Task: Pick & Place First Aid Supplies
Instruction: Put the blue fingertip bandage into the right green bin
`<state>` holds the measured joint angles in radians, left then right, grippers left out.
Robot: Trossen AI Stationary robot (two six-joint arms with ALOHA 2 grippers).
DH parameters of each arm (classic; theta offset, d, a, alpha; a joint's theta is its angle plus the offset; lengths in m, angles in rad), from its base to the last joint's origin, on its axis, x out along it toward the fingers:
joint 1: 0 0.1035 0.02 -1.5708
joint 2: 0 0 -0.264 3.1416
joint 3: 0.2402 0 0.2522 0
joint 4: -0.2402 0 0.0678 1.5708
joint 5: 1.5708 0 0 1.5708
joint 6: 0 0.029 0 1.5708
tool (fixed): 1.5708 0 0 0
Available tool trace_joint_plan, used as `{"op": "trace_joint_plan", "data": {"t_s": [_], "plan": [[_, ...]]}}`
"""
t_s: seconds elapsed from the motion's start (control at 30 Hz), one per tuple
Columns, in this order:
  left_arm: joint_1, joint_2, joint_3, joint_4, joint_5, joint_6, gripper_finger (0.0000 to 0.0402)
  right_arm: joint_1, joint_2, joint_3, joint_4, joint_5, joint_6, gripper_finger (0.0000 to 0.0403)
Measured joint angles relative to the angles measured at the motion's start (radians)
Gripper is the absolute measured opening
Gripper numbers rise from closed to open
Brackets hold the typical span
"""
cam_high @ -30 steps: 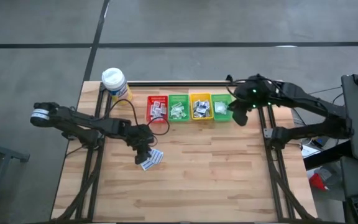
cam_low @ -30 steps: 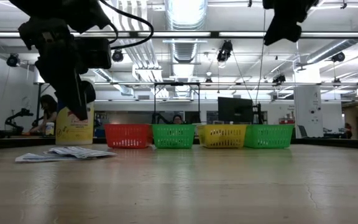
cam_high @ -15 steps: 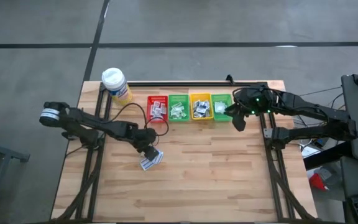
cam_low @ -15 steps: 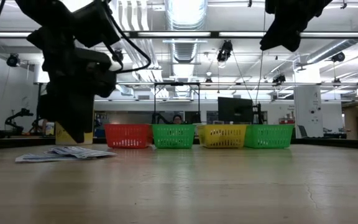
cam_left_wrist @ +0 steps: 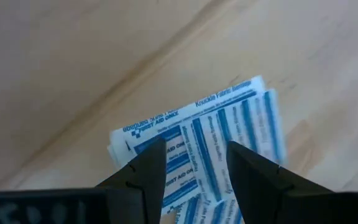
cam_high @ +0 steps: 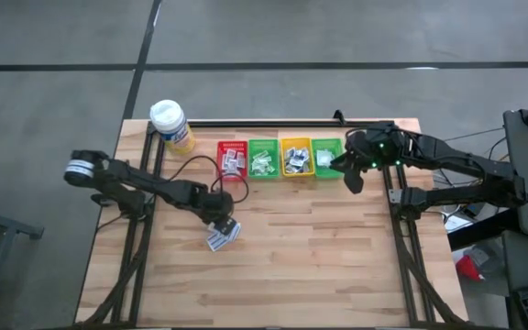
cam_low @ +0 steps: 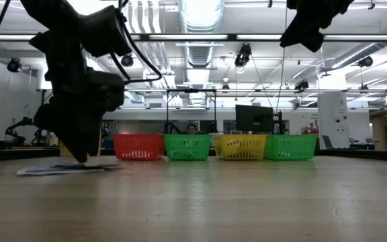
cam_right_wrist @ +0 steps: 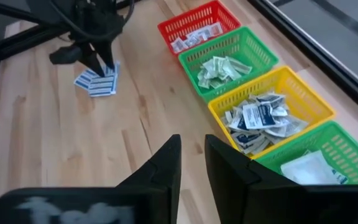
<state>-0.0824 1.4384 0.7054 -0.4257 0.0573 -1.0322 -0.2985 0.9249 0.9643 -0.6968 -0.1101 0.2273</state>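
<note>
The left gripper stands open over the blue-print packets; its wrist view shows this. The right gripper, slightly open and empty, hangs beside the green bin.

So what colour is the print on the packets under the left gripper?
Blue on white packets, clearest in the left wrist view.

A grey concrete floor surrounds the wooden table; ceiling lights and ducts hang above.
</note>
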Motion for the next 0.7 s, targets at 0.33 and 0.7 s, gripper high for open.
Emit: {"op": "trace_joint_plan", "data": {"t_s": [0.33, 0.7], "plan": [[-0.008, 0.087, 0.007, 0.015, 0.005, -0.018, 0.016, 0.0, 0.001, 0.01, 0.008, 0.001, -0.013, 0.0084], [-0.008, 0.172, 0.006, -0.044, -0.004, -0.009, 0.0095, 0.0, 0.002, 0.01, 0.012, 0.001, -0.014, 0.0068]]}}
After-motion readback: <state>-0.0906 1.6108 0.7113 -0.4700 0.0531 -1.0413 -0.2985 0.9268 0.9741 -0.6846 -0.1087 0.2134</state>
